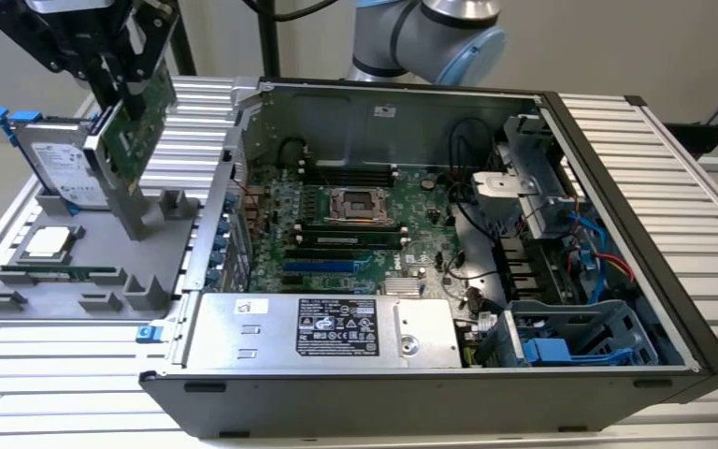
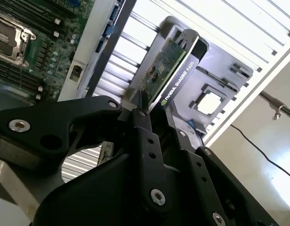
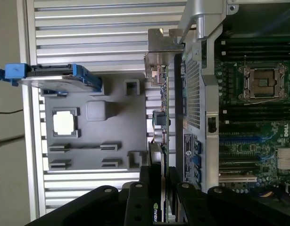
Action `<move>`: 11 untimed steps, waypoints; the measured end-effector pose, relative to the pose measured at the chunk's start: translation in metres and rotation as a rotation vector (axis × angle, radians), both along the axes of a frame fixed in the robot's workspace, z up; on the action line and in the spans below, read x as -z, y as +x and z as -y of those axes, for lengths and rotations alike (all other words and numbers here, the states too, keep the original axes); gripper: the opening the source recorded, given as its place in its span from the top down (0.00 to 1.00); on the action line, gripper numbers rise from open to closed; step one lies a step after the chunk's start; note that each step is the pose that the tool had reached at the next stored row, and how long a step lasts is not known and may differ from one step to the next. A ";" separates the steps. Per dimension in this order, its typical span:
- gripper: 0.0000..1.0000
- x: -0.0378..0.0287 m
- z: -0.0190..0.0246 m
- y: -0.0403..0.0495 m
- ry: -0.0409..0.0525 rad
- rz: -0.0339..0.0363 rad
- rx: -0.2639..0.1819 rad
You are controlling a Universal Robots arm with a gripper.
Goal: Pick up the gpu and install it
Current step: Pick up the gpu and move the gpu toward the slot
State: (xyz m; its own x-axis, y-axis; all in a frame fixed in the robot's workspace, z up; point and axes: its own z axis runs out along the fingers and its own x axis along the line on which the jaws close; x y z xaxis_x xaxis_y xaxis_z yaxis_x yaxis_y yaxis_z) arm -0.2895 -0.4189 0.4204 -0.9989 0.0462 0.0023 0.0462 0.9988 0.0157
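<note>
The gpu [image 1: 135,126], a green board with a thin silver bracket at its far end, is held tilted in the air above the grey parts tray [image 1: 10,309] on the exterior view's left. My gripper [image 1: 120,89] is shut on the card's upper edge. The second wrist view shows the gpu [image 2: 169,75] sticking out from between the black fingers [image 2: 141,123], board face and black cooler edge visible. Seen edge-on in the first wrist view, the gpu [image 3: 160,117] sits over the tray beside the case wall, its bracket [image 3: 160,44] at the far end.
The open computer case [image 1: 609,122] lies on the exterior view's right, showing the motherboard [image 1: 334,220], its blue slots [image 1: 322,267] and the power supply [image 1: 322,327]. A silver hard drive [image 1: 57,154] with blue rails, a processor chip [image 1: 50,241] and a memory stick [image 1: 66,274] rest on the tray.
</note>
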 end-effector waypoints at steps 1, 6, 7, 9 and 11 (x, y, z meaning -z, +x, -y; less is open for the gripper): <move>1.00 0.0000 0.0000 0.0018 0.0000 -0.0001 0.000; 1.00 0.0000 0.0000 0.0109 0.0000 -0.0004 0.000; 1.00 0.0000 0.0000 0.0126 0.0000 -0.0006 0.000; 1.00 0.0000 0.0000 0.0160 0.0000 -0.0007 0.000; 1.00 0.0000 0.0000 0.0194 0.0000 -0.0009 0.000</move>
State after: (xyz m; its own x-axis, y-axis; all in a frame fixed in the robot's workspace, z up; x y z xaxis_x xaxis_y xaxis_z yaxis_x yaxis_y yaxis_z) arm -0.2700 -0.4189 0.4204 -0.9989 0.0462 0.0031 0.0462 0.9988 0.0157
